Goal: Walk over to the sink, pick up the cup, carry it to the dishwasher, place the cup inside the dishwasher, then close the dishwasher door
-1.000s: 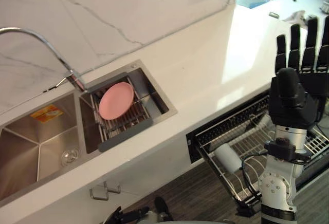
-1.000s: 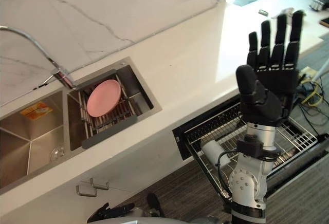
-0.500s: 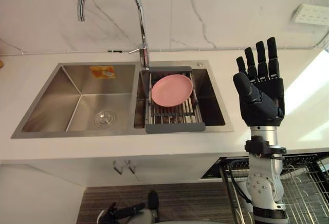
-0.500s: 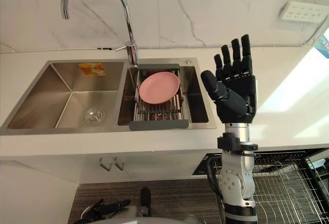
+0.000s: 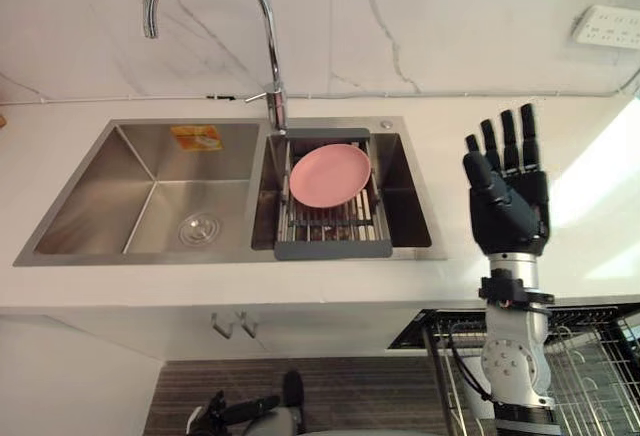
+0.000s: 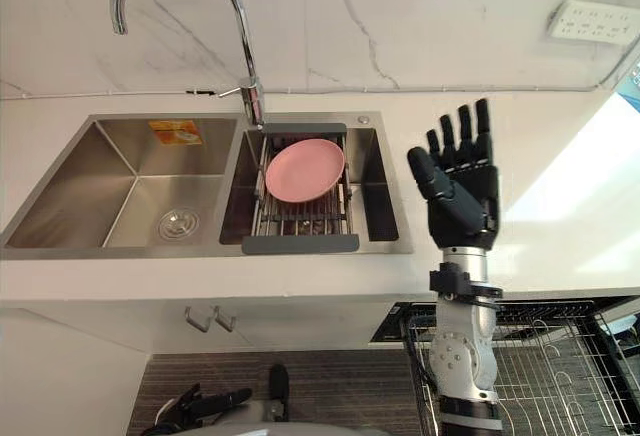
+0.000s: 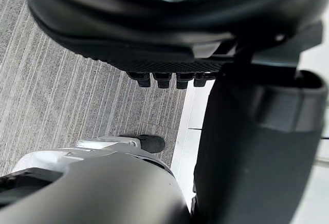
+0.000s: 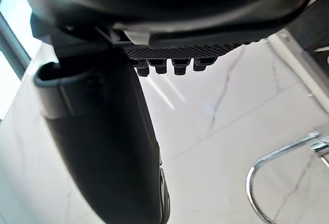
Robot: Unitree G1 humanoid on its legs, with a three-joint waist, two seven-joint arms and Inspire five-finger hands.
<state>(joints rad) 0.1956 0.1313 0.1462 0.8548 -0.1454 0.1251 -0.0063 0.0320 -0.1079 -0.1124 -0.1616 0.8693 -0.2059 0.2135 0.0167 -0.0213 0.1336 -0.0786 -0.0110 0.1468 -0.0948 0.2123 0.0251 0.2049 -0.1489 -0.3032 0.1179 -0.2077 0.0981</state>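
Right eye view: your right hand (image 6: 460,191), three o'clock of the sink (image 6: 130,248), was spread wide, empty; closing the dishwasher (image 6: 556,348) looked outstanding.

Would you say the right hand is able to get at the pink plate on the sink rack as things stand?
Probably yes: the right hand is raised open to the right of the sink, and nothing stands between it and the pink plate atop the rack.
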